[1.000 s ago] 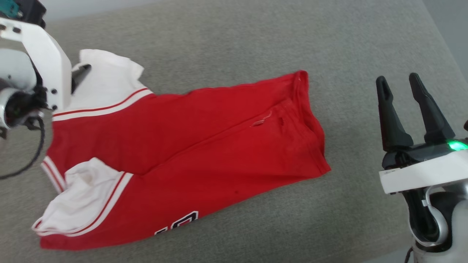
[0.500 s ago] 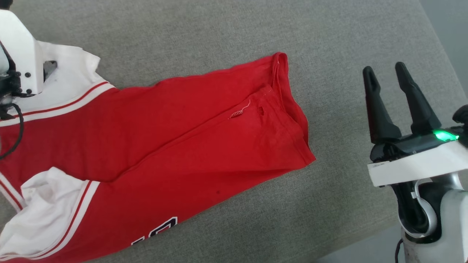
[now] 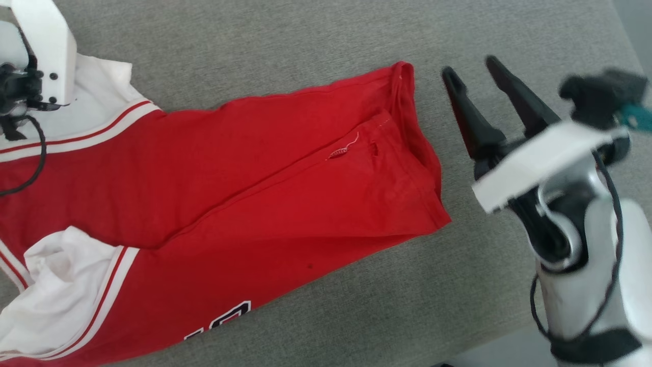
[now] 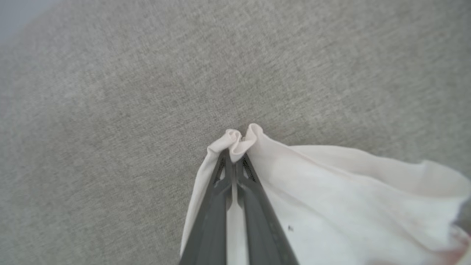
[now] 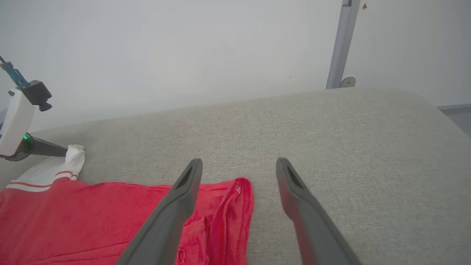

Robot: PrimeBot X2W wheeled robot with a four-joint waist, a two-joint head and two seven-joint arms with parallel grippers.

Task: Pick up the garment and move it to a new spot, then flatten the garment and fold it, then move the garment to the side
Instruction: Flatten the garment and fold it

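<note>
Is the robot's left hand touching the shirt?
Touching. The left wrist view shows the left hand pinched shut on a white fold of the shirt.

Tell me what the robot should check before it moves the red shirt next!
1. Left gripper pinching the white sleeve: ok.
2. Right gripper open, holding nothing: ok.
3. Right gripper around the garment's red hem: not ok, it sits beside the hem, apart.
4. Garment lying flat: not ok, a long fold runs down it and the other sleeve is bunched.
5. Bare grey cushion to move onto: ok.
</note>
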